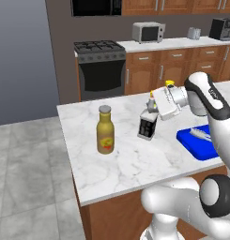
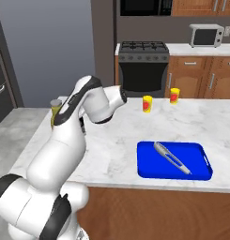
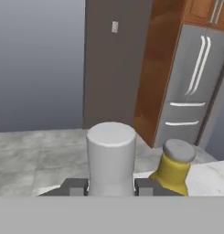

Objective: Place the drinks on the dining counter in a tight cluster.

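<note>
Pincer (image 1: 150,116) is clamped on the small dark square bottle (image 1: 147,127), gripping it near the top from the side; in the hand view its two tips (image 3: 77,187) sit tight against either side of the bottle's pale cap (image 3: 110,157). Bottle tilts a bit; can't tell if its base touches the marble bench (image 1: 116,164) or rides just above it.

Tall mustard-yellow bottle (image 1: 105,130) w/ grey cap & red-yellow label stands upright on the bench, left of the dark one, near but apart. In the hand view it shows to the right of the held cap (image 3: 173,167), further off. In the right base view only its cap & a sliver of yellow (image 2: 55,109) peek out behind the arm.

Blue tray (image 2: 174,161) lies toward the near right part of the bench w/ a grey utensil (image 2: 171,157) lying in it. Two small yellow cups w/ red labels (image 2: 147,103) (image 2: 174,95) stand toward the far side, well apart from the bottles.

Stove (image 1: 100,68) & microwave (image 1: 148,32) on the back wall; fridge (image 3: 193,87) in the hand view.
</note>
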